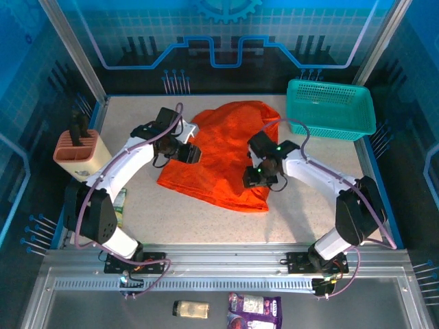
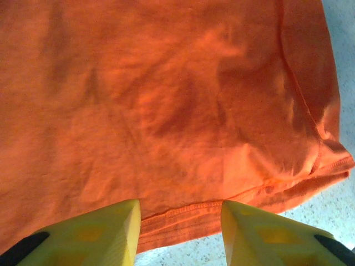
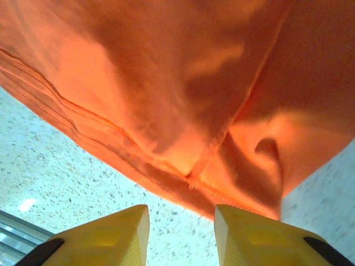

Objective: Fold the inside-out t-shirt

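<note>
The speckled table [image 1: 206, 219] takes up most of what I see, walled in by blue panels, and the orange t-shirt [image 1: 223, 157] lies mostly flat with some wrinkles near its middle, a little toward the far side, one end reaching up toward the back edge and the lower hem spread toward the near side. The two white arms come in from the near edge: the left arm [image 1: 123, 168] bends in at the shirt's left edge and the right arm [image 1: 322, 179] reaches over its lower right part. A teal mesh basket [image 1: 333, 127] sits in the far right corner, just beside the shirt's upper end; I cannot tell if they touch. On the far left stands a pinkish-tan holder [image 1: 79, 152] with dark handles sticking out of it. The left gripper [image 1: 186, 153] sits at the cloth's left side; from its wrist its yellow fingers [image 2: 105, 230] stand apart, pinching nothing, the stitched hem running across just at the gap. The right gripper [image 1: 255, 179] is low over the shirt's near right edge; its fingers [image 3: 249, 233] are likewise parted, over bare table, the seamed cloth edge just beyond their tips. On the grey surface in front of the rail lie a purple packet [image 1: 254, 312] and a small jar [image 1: 191, 309].
</note>
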{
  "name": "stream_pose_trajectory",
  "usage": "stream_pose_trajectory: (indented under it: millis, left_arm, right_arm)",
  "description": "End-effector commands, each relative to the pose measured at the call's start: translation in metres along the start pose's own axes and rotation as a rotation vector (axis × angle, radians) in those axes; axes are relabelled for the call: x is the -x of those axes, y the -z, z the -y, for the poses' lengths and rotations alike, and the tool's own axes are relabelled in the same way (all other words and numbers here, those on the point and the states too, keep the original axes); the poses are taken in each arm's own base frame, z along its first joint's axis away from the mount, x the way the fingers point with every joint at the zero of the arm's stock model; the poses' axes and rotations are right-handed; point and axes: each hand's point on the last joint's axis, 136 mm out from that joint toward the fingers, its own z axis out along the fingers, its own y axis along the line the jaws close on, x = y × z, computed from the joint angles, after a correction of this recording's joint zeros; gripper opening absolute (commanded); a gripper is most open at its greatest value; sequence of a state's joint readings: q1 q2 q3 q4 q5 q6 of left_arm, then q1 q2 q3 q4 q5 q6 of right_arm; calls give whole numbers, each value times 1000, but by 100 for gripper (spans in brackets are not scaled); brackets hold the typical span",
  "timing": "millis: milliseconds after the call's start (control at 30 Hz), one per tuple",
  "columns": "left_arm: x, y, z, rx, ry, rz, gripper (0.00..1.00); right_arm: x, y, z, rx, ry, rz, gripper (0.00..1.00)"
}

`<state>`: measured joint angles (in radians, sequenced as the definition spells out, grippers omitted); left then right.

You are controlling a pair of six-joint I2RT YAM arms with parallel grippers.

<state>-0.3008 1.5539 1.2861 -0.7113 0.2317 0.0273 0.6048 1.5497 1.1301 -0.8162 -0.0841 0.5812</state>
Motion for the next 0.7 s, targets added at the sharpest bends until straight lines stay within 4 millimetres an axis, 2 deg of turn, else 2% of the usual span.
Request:
stream_pose_trajectory:
  millis: [0,233,400,533,600,667]
  left_arm:
    - [11,10,0,-16,28,78,43]
    - [7,11,4,-41,42,89,43]
    - [8,15,6,-43,37,100,44]
    - [11,17,11,-65,28,111,44]
    - [13,17,17,-90,22,121,44]
    - [14,16,27,-110,-7,130,44]
  right_arm:
    - [-3,-10,-4,-4,-178,56,38]
    - [-5,-47,-4,-26,-269,14,40]
    - [-3,-69,2,-65,-263,-23,34]
    - [0,-71,3,-71,-251,-15,17]
    - [4,-64,3,-74,-239,13,5]
    - [7,-53,4,-74,-230,43,0]
